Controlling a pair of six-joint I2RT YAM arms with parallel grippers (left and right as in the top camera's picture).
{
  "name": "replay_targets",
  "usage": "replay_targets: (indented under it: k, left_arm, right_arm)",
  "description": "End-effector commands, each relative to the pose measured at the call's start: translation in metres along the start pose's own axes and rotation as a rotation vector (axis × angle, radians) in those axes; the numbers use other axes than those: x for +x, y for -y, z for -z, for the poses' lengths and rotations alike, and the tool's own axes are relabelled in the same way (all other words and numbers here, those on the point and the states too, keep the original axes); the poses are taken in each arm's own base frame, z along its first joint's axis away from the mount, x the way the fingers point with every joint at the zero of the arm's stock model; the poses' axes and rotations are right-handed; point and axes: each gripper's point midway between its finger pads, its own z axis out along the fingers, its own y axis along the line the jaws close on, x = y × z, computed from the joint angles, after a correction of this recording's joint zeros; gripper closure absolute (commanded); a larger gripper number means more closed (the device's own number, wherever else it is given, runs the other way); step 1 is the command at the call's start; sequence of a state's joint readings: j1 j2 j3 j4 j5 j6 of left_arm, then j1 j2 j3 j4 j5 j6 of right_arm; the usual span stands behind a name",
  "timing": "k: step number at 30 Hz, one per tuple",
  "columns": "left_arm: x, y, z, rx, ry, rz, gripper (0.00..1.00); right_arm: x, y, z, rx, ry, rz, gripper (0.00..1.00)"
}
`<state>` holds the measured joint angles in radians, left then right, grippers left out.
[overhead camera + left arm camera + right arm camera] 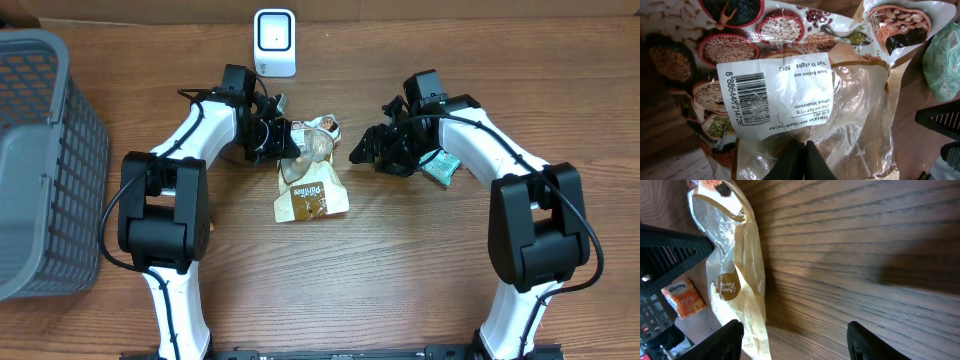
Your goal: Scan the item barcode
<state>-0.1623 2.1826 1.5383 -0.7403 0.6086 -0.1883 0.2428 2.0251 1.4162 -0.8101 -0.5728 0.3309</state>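
Overhead view: the wooden table (400, 290) is lit evenly and diffusely from above, and only soft, short shadows are cast on it. Left wrist view: glare is reflected from the crinkled clear film of the mushroom bag (850, 125), while its printed label (780, 100) is rendered sharply. Right wrist view: the table's grain is seen clearly, and a dim shadow patch is seen toward the right.
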Motion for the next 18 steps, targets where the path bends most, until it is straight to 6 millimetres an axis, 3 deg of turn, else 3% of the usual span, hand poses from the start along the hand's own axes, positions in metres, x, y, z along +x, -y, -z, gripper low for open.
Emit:
replay_targets:
  k: [1, 13, 18]
  left_arm:
    - [0.016, -0.036, -0.020, -0.125, -0.059, 0.061, 0.96]
    - [0.017, -0.037, -0.020, -0.133, -0.063, 0.064, 0.96]
    - [0.017, -0.038, -0.020, -0.133, -0.063, 0.066, 0.96]
  right_arm:
    - [0.006, -0.008, -0.013, -0.014, -0.024, 0.022, 0.35]
    - [0.032, -0.060, -0.070, -0.199, -0.140, 0.117, 0.28]
    - [0.041, -0.069, -0.079, -0.202, -0.162, 0.130, 0.31]
